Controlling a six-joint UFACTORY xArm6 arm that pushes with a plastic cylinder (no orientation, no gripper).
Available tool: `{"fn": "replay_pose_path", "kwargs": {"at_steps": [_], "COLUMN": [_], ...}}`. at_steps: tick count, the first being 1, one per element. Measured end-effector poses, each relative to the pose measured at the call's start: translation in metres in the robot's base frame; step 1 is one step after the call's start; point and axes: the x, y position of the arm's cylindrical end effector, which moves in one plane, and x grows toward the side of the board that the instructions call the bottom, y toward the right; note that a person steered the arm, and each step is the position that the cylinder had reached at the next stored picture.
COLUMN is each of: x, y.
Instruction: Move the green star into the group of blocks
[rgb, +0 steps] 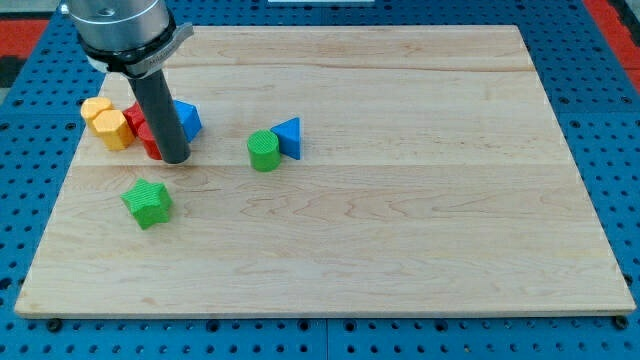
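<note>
The green star (148, 202) lies on the wooden board (400, 200) at the view's left, alone. Above it a group holds two yellow blocks (107, 121), red blocks (140, 128) and a blue block (186, 119), partly hidden by the rod. My tip (174, 159) rests on the board just below the red blocks, above and slightly right of the green star. A green cylinder (263, 151) touches a blue triangle (288, 137) further right.
The board lies on a blue pegboard (600, 100). The arm's grey body (120, 30) hangs over the board's top left corner. A red area shows at the view's top corners.
</note>
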Motion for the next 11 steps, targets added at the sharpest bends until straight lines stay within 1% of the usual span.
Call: {"fn": "replay_pose_path", "kwargs": {"at_steps": [1, 2, 3, 5, 7, 10, 11], "x": [0.020, 0.084, 0.100, 0.092, 0.087, 0.024, 0.017], "y": [0.044, 0.068, 0.032, -0.036, -0.032, -0.035, -0.035]}}
